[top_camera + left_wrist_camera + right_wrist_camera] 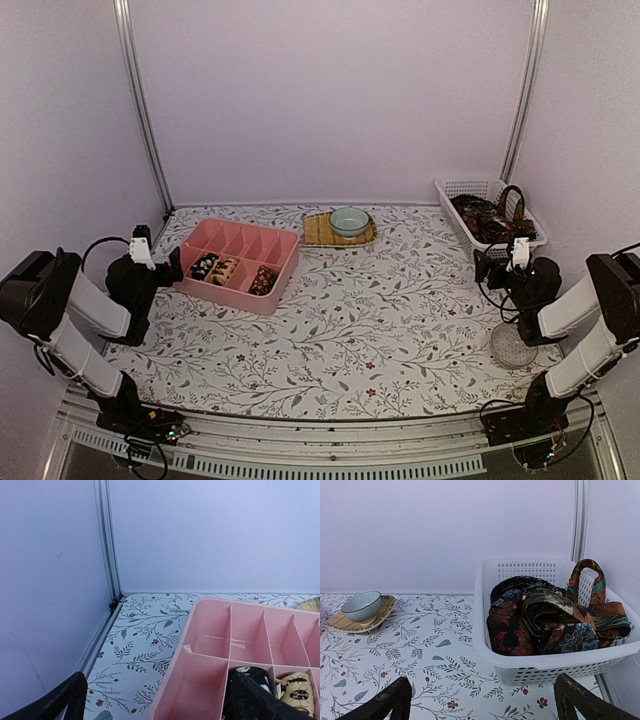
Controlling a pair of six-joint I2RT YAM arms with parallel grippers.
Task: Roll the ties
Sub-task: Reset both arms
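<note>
A heap of unrolled dark patterned ties fills a white basket at the back right; they also show in the right wrist view. Three rolled ties sit in the near compartments of a pink divided box. In the left wrist view a dark roll and a yellowish roll show. My left gripper is open and empty at the box's left end, its jaws wide apart. My right gripper is open and empty, just short of the basket.
A small bowl stands on a yellowish woven mat at the back middle. A clear round disc lies near the right arm. Walls and metal posts close in the floral table.
</note>
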